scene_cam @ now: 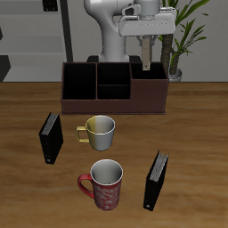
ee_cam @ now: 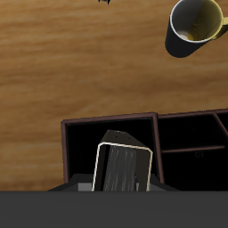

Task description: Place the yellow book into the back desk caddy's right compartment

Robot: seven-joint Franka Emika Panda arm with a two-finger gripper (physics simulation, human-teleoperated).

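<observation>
My gripper [scene_cam: 147, 40] is shut on the yellow book [scene_cam: 147, 56], a thin pale book held upright. It hangs over the back desk caddy [scene_cam: 114, 103], a long dark brown box at the table's back. The book's lower end is about level with the rim of the right compartment [scene_cam: 150, 82], the large end section. In the wrist view the book [ee_cam: 122, 166] shows end-on between my fingers, over that compartment's dark floor [ee_cam: 82, 147], beside the smaller stacked cubbies [ee_cam: 189, 134].
A metallic mug with a yellow handle [scene_cam: 100, 132] stands in front of the caddy and also shows in the wrist view [ee_cam: 194, 25]. A red patterned mug [scene_cam: 105, 183] stands nearer the front edge. Two black books [scene_cam: 51, 136] [scene_cam: 157, 179] stand on the table. A plant [scene_cam: 183, 40] is behind the caddy.
</observation>
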